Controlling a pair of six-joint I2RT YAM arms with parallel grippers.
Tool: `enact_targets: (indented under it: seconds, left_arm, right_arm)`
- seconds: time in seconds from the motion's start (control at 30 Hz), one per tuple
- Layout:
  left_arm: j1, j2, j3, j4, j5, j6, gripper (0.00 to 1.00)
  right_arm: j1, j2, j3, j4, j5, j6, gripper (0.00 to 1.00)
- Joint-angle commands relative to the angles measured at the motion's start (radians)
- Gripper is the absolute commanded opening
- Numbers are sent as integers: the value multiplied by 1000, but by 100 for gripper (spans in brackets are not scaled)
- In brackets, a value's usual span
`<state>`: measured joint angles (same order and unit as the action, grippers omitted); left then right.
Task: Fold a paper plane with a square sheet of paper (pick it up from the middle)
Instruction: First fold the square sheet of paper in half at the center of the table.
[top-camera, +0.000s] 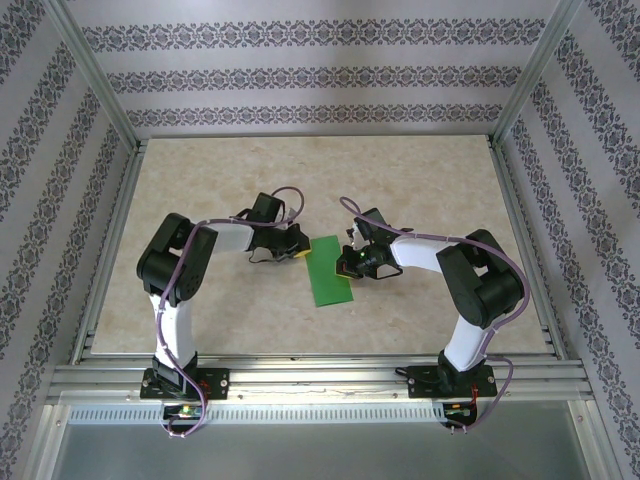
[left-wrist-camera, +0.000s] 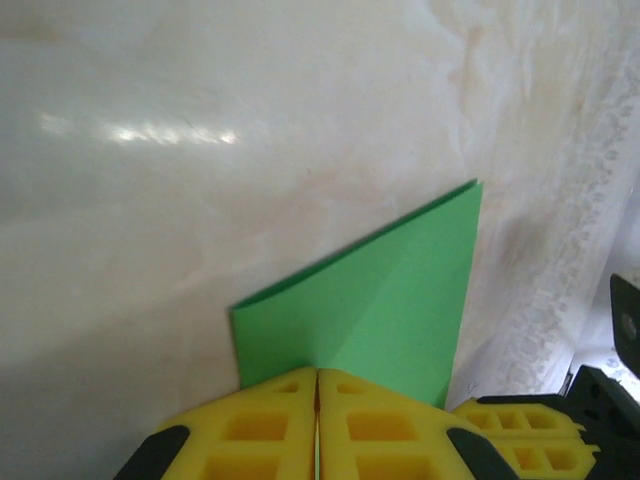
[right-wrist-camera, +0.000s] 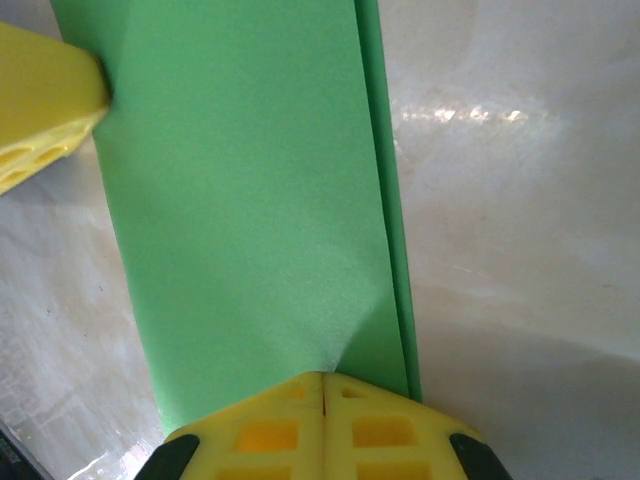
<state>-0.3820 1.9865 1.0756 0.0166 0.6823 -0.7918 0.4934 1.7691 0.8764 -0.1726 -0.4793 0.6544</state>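
While the sheet (top-camera: 330, 272) looks flat from above, wrist views show only the right claw (right-wrist-camera: 323, 378) clamping it.

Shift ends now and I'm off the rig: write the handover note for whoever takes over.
Grippers: the left gripper is slightly open at the left side of the green paper; the right gripper is shut on its right side.
Paper: mid-table between the arms, a narrow rectangle. Two layers show along one long edge.
Done: it looks folded in half once.
Left: the nose and wing folds; no plane shape yet.
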Motion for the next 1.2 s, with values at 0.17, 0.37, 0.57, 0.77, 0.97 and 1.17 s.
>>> enact_targets:
  seconds: [0.17,0.37,0.57,0.77,0.97,1.17]
  left_arm:
    - [46,46,91,-102,-122,-10,12]
    - [46,63,151,-170,-156,2,13]
    - [46,27,174,-202,-150,11,14]
    - [18,-99,135,-178,-122,22,14]
    - [-21,-119,68,-104,-55,16,13]
    - [-51,-52,46,-74,-43,18,12]
  right_arm:
    - [-3,32,-46,-154,100,-19,0]
    - [-3,26,-48,-157,102,-19,0]
    - [-3,23,-44,-163,99,-22,0]
    - [-3,16,-41,-166,102,-21,0]
    - [-3,22,-36,-164,104,-19,0]
    - [-3,27,-33,-168,103,-23,0]
